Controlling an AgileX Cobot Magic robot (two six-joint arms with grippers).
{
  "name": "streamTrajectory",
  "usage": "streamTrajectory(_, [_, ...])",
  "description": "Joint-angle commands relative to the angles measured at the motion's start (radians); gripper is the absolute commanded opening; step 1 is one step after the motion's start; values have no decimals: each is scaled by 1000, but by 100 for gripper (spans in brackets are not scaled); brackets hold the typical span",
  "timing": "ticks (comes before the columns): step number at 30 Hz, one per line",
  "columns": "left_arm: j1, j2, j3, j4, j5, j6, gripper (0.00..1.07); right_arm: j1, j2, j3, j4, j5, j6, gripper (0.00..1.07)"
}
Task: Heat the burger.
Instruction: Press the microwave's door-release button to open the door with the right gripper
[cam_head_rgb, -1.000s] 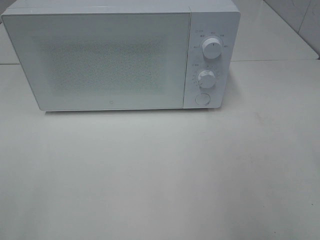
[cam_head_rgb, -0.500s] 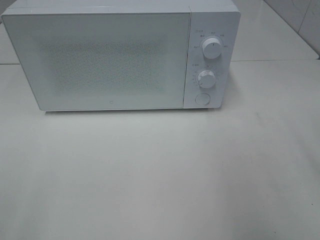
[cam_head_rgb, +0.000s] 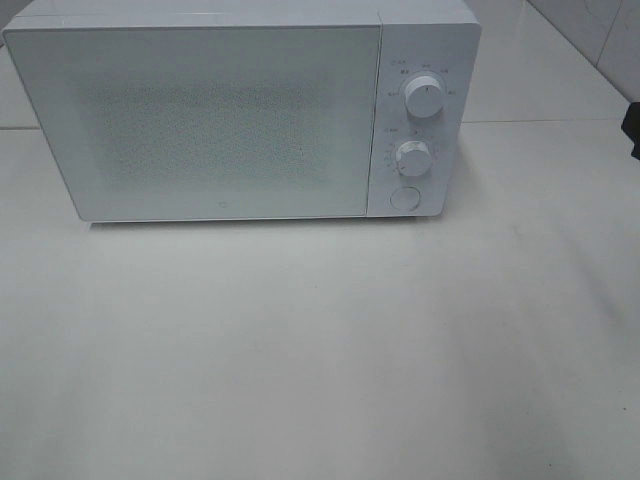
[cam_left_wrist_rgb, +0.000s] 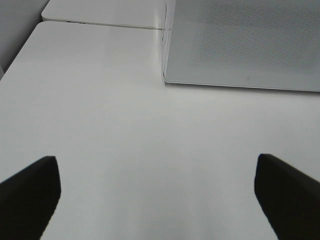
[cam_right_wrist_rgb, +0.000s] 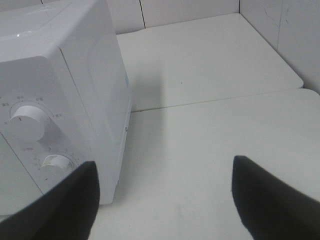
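While the burger shows in no view, perhaps hidden behind the frosted, speckled door (cam_head_rgb: 210, 125) of the microwave (cam_head_rgb: 425, 40), I cannot place it. The left gripper (cam_left_wrist_rgb: 156, 165) and right gripper (cam_right_wrist_rgb: 165, 167) both hang with fingers spread, holding nothing. I would bring the right one, at the cabinet's 3 o'clock, squarely onto the round lower knob (cam_head_rgb: 412, 158) or the flat button (cam_head_rgb: 404, 197) at its 6 o'clock. I judge the smooth white plastic slippery.
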Motion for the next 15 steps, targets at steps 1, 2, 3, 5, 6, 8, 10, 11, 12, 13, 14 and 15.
streamTrajectory(1, [3, -22, 1, -8, -5, 0, 98, 0, 38, 10, -3, -121, 6, 72])
streamTrajectory(2, [3, -22, 1, -8, -5, 0, 98, 0, 79, 25, -4, -198, -3, 72])
streamTrajectory(3, [3, -22, 1, -8, -5, 0, 98, 0, 99, 31, -4, -221, -7, 72])
streamTrajectory(5, [3, -22, 1, -8, -5, 0, 98, 0, 133, 42, -1, -264, -19, 72])
streamTrajectory(6, [3, -22, 1, -8, -5, 0, 98, 4, 170, 54, 1, -303, -51, 72])
streamTrajectory(8, [3, -22, 1, -8, -5, 0, 98, 18, 186, 60, 7, -330, -64, 72])
streamTrajectory(10, [3, -22, 1, -8, -5, 0, 98, 64, 227, 68, 43, -381, -113, 72])
streamTrajectory(11, [3, -22, 1, -8, -5, 0, 98, 88, 244, 72, 64, -400, -144, 72])
streamTrajectory(12, [3, -22, 1, -8, -5, 0, 98, 151, 289, 73, 130, -429, -202, 72])
streamTrajectory(13, [3, -22, 1, -8, -5, 0, 98, 151, 289, 73, 130, -429, -202, 72])
streamTrajectory(14, [3, -22, 1, -8, -5, 0, 98, 188, 311, 73, 168, -445, -235, 72])
streamTrajectory(15, [3, -22, 1, -8, -5, 0, 98, 265, 351, 73, 244, -485, -285, 72])
